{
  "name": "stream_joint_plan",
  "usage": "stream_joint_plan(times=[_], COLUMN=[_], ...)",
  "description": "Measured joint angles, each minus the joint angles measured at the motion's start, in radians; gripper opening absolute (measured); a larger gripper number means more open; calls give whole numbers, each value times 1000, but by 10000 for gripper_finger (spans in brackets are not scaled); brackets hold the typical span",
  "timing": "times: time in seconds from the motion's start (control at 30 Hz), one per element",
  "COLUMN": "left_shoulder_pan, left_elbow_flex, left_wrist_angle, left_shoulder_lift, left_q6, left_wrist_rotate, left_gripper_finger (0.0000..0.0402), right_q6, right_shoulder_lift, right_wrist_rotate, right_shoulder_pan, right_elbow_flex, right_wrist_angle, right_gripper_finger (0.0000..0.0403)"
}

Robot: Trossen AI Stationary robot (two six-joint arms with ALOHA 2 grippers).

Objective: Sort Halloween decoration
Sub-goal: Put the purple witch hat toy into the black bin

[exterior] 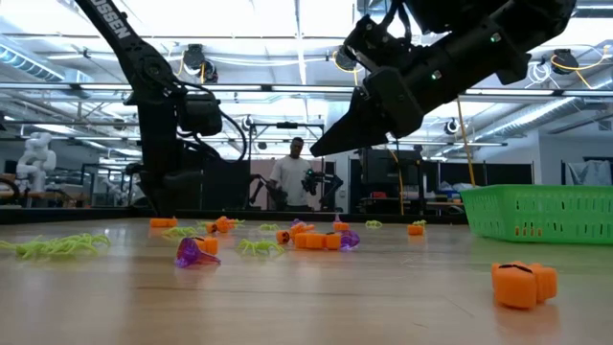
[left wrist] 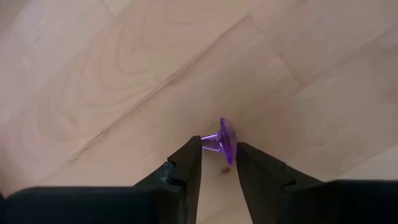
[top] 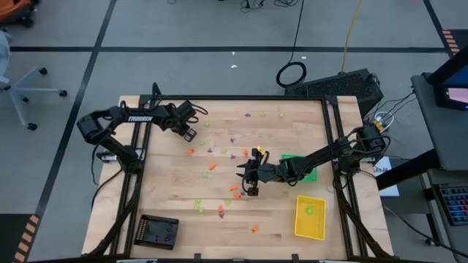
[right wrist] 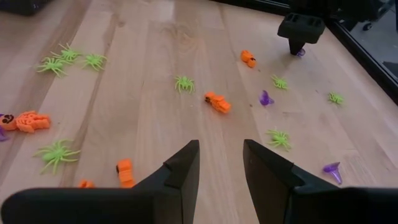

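Note:
Small orange [top: 213,166], lime-green [top: 197,207] and purple [top: 210,150] Halloween trinkets lie scattered over the wooden table. At the far left, my left gripper [top: 189,134] points down at the table, part open over a purple trinket [left wrist: 221,140]. The right wrist view shows that gripper [right wrist: 298,45] far off, with the purple piece at its tips. My right gripper [right wrist: 221,155] hovers open above the table's middle [top: 245,177]. Nothing is between its fingers, and an orange piece [right wrist: 217,101] and green spiders [right wrist: 185,83] lie ahead of it. My left gripper has the purple trinket between its two parted fingertips. The trinket's thin stem [left wrist: 208,142] points toward one finger and its flared disc [left wrist: 229,142] faces the other. The fingers come from above, pointing steeply down. I cannot tell whether the trinket rests on the wood.
A green tray [top: 311,174] lies under my right arm, a yellow tray [top: 298,219] at the near right and a black tray [top: 159,231] at the near left. In the low view a person [exterior: 292,177] stands beyond the table's far edge.

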Motion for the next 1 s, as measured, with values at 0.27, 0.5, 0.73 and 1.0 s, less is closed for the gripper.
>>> stream_joint_plan(times=[0.27,0.5,0.73,1.0], left_shoulder_pan=[-28,-53,-67,-79], left_elbow_flex=[15,54,58,58], left_wrist_angle=[-51,-98,-110,-146], left_shoulder_lift=[1,2,2,2], left_q6=[102,101,100,80], left_wrist_rotate=[4,14,51,56], left_gripper_finger=[55,47,46,46], right_q6=[0,0,0,0], right_shoulder_lift=[0,0,0,0], right_wrist_rotate=[0,0,0,0], right_shoulder_pan=[0,0,0,0], right_elbow_flex=[0,0,0,0], right_wrist_angle=[0,0,0,-1], right_gripper_finger=[110,110,110,110])
